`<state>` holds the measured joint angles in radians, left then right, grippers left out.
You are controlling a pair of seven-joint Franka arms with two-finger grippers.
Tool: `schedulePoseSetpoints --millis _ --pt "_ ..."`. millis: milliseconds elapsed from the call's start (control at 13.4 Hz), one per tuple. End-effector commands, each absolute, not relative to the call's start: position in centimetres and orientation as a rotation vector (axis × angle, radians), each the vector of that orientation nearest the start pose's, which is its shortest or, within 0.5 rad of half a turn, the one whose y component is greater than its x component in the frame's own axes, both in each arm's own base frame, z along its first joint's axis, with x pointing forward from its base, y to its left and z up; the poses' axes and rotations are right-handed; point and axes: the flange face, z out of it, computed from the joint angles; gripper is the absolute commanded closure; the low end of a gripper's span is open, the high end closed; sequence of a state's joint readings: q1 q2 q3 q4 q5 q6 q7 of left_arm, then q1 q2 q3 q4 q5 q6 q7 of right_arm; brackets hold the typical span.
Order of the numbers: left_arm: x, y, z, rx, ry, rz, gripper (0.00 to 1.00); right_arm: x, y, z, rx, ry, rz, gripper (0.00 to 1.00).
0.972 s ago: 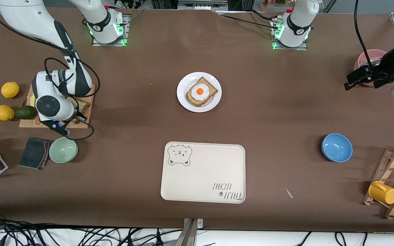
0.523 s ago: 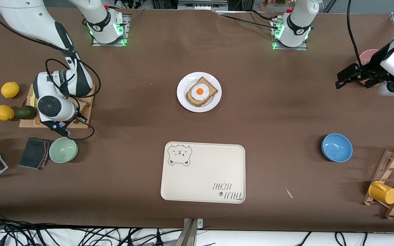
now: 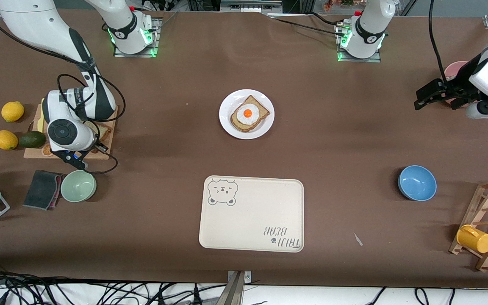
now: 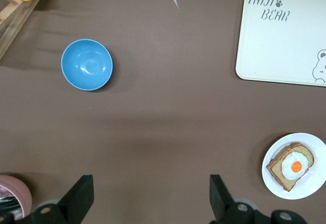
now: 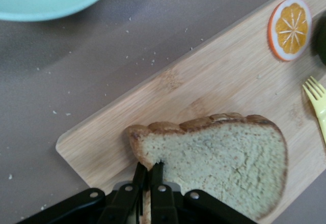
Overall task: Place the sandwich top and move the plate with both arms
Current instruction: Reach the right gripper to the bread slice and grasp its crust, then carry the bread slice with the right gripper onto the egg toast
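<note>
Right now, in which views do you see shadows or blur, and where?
Front view: sharp, with soft arm shadows across the brown table. Left wrist view: a faint dark band across the table, blue bowl crisp. Right wrist view: bread slice sharp, the right claw shut on its edge slightly blurred.

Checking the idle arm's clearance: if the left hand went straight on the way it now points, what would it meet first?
Probably only bare table. The left hand, open, looks down on brown tabletop. The blue bowl and the plate lie off to the sides, though depth is unclear.
</note>
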<state>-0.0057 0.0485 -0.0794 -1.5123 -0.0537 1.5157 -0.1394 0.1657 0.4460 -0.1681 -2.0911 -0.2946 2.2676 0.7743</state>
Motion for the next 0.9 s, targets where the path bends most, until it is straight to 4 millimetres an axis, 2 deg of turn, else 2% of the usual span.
schedulePoseSetpoints --millis 0,150,374,673,822 --pt "56.3 -6.9 62.0 -3.224 -0.032 0.096 0.00 56.0 -0.3 19.5 -3.366 0.947 0.231 1.00" --pt "56.2 -7.7 62.0 -3.224 -0.008 0.092 0.00 57.1 0.3 21.8 -3.394 0.967 0.311 1.00" --pt "56.4 -7.9 61.6 -3.225 -0.006 0.102 0.00 59.0 5.1 26.6 -3.440 0.985 0.437 1.00" --pt "56.4 -7.6 61.6 -3.224 -0.013 0.104 0.00 59.3 15.4 30.4 -3.266 1.089 0.497 1.00" --pt "56.4 -7.2 61.7 -3.222 -0.023 0.101 0.00 58.6 20.4 31.0 -3.140 1.211 0.531 1.00"
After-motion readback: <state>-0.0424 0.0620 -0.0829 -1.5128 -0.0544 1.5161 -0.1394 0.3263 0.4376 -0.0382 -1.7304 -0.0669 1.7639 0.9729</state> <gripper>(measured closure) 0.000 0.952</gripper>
